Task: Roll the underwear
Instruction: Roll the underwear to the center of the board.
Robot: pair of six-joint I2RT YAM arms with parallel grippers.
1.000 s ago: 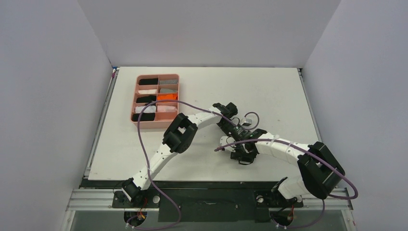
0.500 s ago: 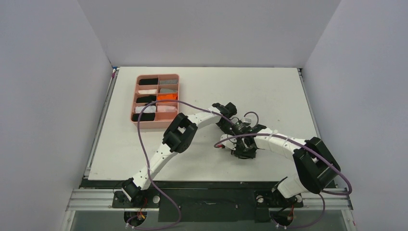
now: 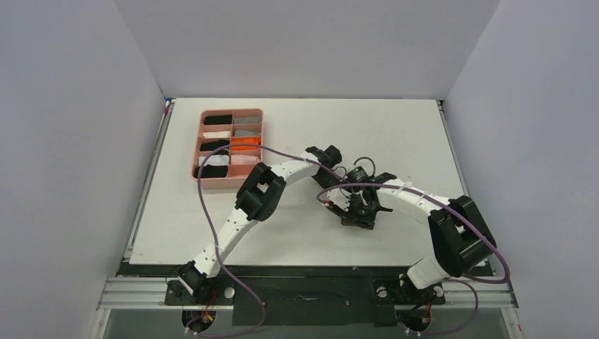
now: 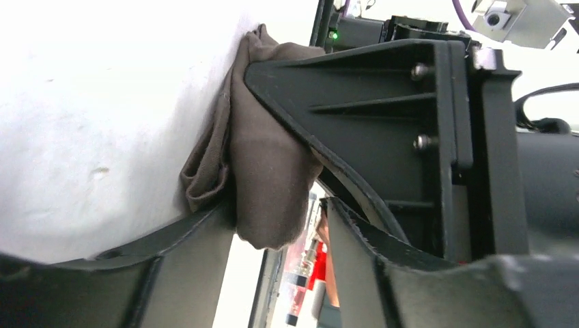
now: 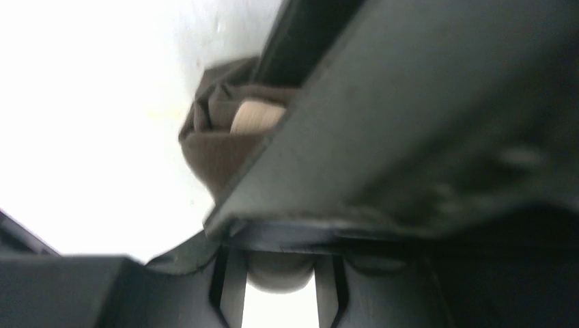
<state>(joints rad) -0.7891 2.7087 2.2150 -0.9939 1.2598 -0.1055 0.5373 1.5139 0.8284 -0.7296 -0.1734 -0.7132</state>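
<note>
The underwear (image 4: 266, 171) is a dark grey-brown bundle held off the white table between the two grippers. In the right wrist view the underwear (image 5: 218, 154) shows as a roll with its beige waistband (image 5: 256, 116) curled inside. My left gripper (image 4: 280, 212) is open around the cloth's lower end, with a gap beside one finger. My right gripper (image 5: 280, 287) is shut on the underwear, a rounded lump of cloth filling the space between its fingers. From above, the left gripper (image 3: 337, 175) and the right gripper (image 3: 357, 212) meet at mid-table and hide most of the cloth.
A pink tray (image 3: 231, 111) of small rolled cloths stands at the back left of the table. Purple cables loop over both arms near the grippers. White walls close in the table on three sides.
The left jaws have opened off the cloth. The right gripper has barely moved, and its jaws have narrowed onto the cloth.
</note>
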